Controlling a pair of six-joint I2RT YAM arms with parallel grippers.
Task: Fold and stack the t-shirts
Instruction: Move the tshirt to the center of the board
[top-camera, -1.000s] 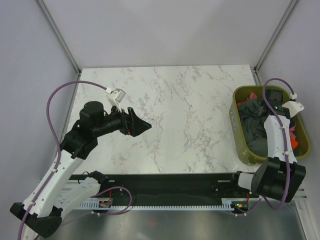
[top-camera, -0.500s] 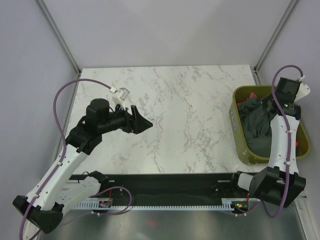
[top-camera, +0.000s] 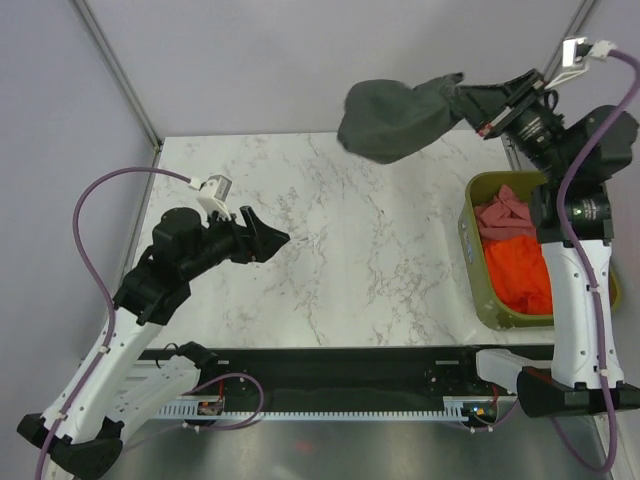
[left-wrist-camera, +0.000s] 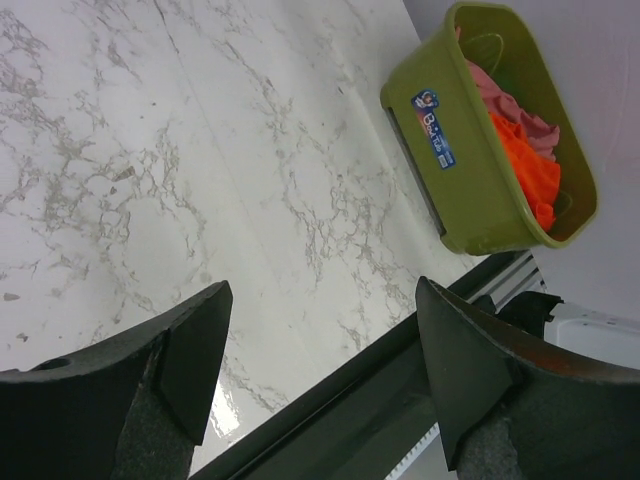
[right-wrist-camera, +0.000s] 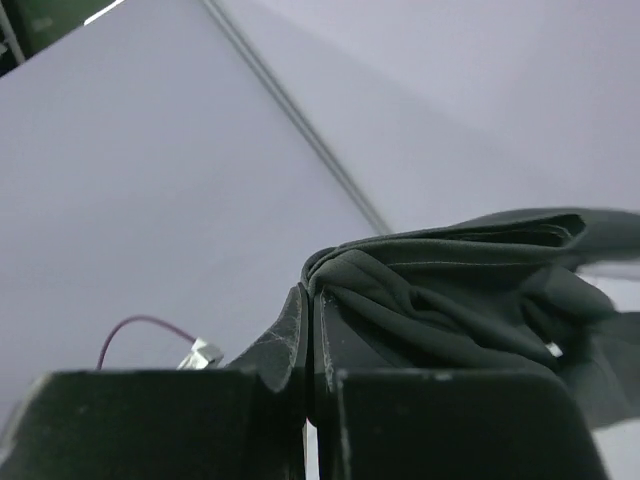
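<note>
From above, the right gripper (top-camera: 470, 102) is clamping the charcoal t-shirt (top-camera: 395, 118) in the air at 1 o'clock, the left gripper (top-camera: 272, 240) is hovering with jaws apart at 9 o'clock, and the orange t-shirt (top-camera: 518, 275) and pink t-shirt (top-camera: 503, 215) are lying in the bin (top-camera: 472, 262) at 3 o'clock. The left wrist camera is showing its fingers (left-wrist-camera: 195, 350) spread over the table (left-wrist-camera: 200, 150) — bin at 1 o'clock. The right wrist camera is showing jaws pressing together on bunched charcoal cloth, which is trailing toward 3 o'clock.
</note>
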